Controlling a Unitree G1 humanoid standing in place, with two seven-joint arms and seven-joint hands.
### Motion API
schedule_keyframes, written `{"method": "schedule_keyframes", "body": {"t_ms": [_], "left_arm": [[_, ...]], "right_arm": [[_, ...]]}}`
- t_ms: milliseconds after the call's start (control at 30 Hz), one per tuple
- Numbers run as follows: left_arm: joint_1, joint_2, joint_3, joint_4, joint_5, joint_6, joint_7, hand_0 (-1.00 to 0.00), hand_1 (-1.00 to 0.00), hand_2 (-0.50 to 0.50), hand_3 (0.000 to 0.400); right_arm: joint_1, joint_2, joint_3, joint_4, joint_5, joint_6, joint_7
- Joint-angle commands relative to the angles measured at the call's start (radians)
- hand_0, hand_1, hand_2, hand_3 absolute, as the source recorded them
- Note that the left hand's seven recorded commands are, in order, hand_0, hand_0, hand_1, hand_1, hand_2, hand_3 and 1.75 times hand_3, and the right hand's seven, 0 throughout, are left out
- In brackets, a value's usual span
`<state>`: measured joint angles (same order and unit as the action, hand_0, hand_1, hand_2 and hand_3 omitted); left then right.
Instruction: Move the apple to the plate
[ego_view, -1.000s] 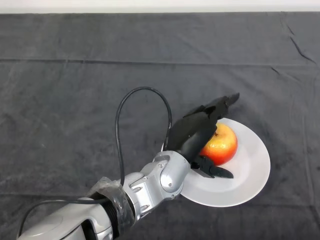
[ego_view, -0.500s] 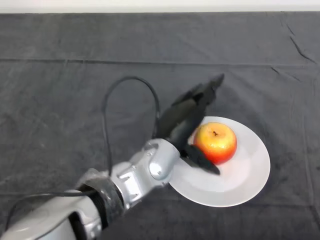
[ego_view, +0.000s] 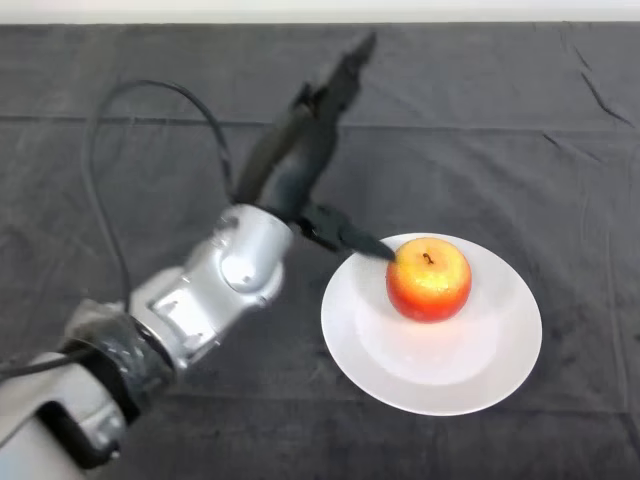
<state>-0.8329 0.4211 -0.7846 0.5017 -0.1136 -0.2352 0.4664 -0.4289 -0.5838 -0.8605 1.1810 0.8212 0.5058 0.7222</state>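
A red and yellow apple (ego_view: 429, 279) stands upright, stem up, on the far half of a white plate (ego_view: 500, 350) at the right of the table. My left hand (ego_view: 295, 160) is up and to the left of the plate, raised above the dark cloth, open and empty. Its fingers point away toward the far edge. Its thumb (ego_view: 345, 235) sticks out toward the apple, with its tip over the plate's left rim, just short of the fruit.
The table is covered by a dark grey cloth (ego_view: 120, 180) with a few creases. A pale strip (ego_view: 320, 10) runs along its far edge. My silver forearm (ego_view: 190, 300) crosses the lower left of the view.
My hand has let go of the apple and moved up and to the left, away from the plate. The apple stays on the plate.
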Motion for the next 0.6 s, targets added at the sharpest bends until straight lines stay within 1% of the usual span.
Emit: {"method": "schedule_keyframes", "body": {"t_ms": [33,267,433,600], "left_arm": [[0.07,0.074,0.049,-0.051,0.0,-0.003,-0.008,0.0,0.0,0.0,0.0],[0.151,0.169,0.17,-0.168,0.003,0.01,0.004,0.0,0.0,0.0,0.0],[0.217,0.228,0.264,-0.219,0.0,0.004,0.013,0.0,0.0,0.0,0.0],[0.293,0.297,0.378,-0.259,-0.021,-0.009,0.016,0.0,0.0,0.0,0.0]], "right_arm": [[-0.003,-0.026,-0.0165,0.02,0.0073,-0.001,0.01],[-0.002,-0.025,-0.0163,0.017,0.0071,-0.001,0.0087],[-0.001,-0.024,-0.0162,0.015,0.0069,-0.001,0.0076],[-0.001,-0.023,-0.0161,0.013,0.0069,-0.002,0.0065]]}}
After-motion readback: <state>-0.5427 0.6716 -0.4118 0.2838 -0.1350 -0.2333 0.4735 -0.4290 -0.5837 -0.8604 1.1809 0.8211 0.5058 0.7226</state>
